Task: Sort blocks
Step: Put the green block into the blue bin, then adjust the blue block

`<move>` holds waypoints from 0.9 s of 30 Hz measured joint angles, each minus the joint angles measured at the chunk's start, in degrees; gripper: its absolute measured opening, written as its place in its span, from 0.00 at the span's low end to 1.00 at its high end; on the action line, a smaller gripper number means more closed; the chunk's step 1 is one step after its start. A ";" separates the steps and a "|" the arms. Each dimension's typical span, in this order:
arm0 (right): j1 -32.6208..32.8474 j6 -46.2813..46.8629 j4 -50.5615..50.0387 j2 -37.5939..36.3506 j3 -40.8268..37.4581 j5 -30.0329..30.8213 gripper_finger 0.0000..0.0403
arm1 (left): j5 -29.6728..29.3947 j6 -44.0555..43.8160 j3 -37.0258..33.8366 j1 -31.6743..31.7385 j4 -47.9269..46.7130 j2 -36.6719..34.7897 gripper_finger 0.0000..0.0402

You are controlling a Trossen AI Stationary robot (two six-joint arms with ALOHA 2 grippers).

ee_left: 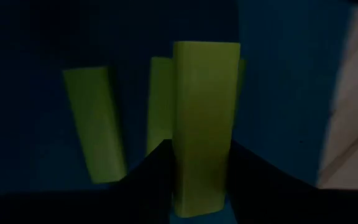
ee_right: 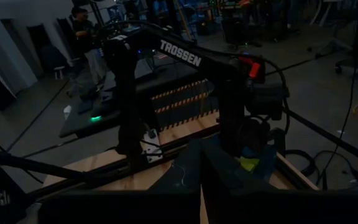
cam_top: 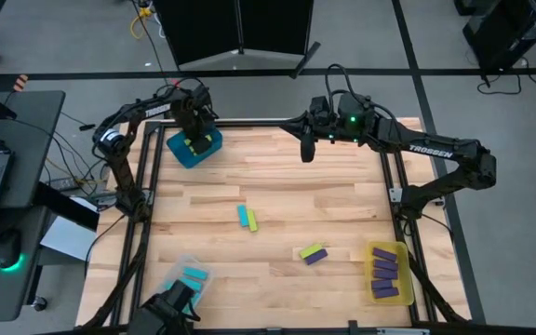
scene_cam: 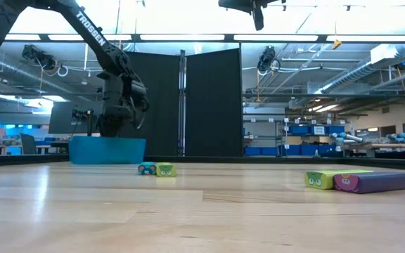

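Over the wooden table (cam_top: 277, 200), the left gripper (ee_left: 199, 155) clamps a lime block (ee_left: 205, 124) inside the blue bin (cam_top: 194, 149); the right gripper (cam_top: 307, 149) is closed.

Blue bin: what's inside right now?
Lime blocks lie in the blue bin. The left gripper is down inside it, holding one more lime block upright. The arm hides part of the bin's floor from above, so an exact count isn't possible.

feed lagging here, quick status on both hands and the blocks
Left hand shut on lime green block, over blue bin. Right hand shut, empty, raised at far edge. Four blocks loose on table; nothing in the way.
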 joint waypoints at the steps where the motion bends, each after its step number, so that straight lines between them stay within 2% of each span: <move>1: -0.01 0.00 0.00 0.00 0.00 0.01 0.02 | -0.59 -0.09 0.00 0.00 0.00 0.00 0.32; 5: -0.02 0.00 0.02 0.00 0.00 0.02 0.02 | -0.74 -0.28 0.00 0.02 -0.03 0.00 0.45; 9: -0.02 0.02 0.00 0.00 0.00 0.02 0.02 | -0.72 -0.66 0.00 0.00 -0.09 -0.32 0.50; 16: 0.05 0.02 0.00 0.00 0.00 0.02 0.02 | 1.03 -2.52 0.00 -0.51 -0.27 -7.04 0.44; 23: 0.31 -1.35 -1.03 0.00 -0.02 0.02 0.03 | 15.87 -4.98 0.02 -5.42 -3.23 -19.12 0.36; 27: 0.31 -2.01 -1.20 0.00 -0.04 0.02 0.04 | 18.97 -1.59 0.02 -10.52 -3.23 -24.74 0.34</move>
